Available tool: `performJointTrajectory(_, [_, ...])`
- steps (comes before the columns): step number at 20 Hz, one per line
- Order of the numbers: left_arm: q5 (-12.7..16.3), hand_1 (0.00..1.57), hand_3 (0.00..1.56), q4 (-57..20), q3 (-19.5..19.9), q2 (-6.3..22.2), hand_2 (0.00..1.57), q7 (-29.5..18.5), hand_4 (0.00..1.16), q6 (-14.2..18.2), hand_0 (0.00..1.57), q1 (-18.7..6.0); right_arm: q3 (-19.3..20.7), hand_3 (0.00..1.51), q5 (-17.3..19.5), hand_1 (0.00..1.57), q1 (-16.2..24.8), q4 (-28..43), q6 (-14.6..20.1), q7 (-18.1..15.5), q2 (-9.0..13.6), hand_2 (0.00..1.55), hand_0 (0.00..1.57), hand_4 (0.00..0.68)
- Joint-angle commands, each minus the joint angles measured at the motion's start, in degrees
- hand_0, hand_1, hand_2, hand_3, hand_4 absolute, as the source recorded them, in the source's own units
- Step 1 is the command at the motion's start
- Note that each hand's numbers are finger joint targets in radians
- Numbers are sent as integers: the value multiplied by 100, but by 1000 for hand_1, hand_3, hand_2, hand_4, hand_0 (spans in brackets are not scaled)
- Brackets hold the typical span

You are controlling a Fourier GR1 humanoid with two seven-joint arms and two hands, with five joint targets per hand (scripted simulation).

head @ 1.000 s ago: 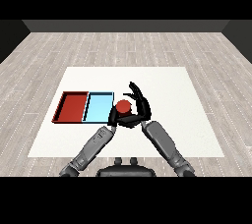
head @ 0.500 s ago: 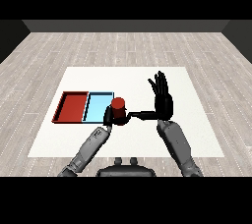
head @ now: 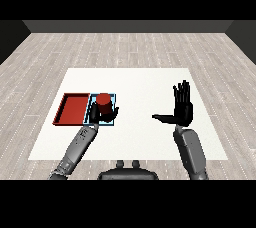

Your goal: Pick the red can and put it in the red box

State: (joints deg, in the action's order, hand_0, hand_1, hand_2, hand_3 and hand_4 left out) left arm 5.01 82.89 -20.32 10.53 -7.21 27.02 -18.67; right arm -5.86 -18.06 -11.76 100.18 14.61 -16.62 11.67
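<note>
The red can (head: 104, 105) stands upright in my left hand (head: 106, 116), whose fingers curl round its lower part. Hand and can hang over the light blue tray (head: 91, 116). The red tray (head: 72, 109) lies just left of it, with nothing in it. My right hand (head: 182, 108) is far to the right above the white table, fingers straight up and thumb stretched out to the left, holding nothing.
The two trays lie side by side at the left of the white table (head: 140, 84). A grey wooden floor surrounds the table on all sides.
The right hand has let go of the can and swung away to the right, opening. The left hand has carried the can leftward from beside the trays to over the light blue tray.
</note>
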Motion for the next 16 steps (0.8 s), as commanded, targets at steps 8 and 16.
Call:
performJointTrajectory(8, [-662, 1571, 1436, -165, 718, 786, 1554, 643, 1131, 18, 1571, -240, 147, 0, 208, 0, 1042, -1081, -662, -869, 17, 0, 0, 0])
performJointTrajectory(16, [-669, 1544, 1445, -2512, 1615, 1641, 1523, 767, 1079, -668, 1544, -1365, 425, 0, 67, 0, 1011, -1403, -741, -805, 71, 0, 0, 0])
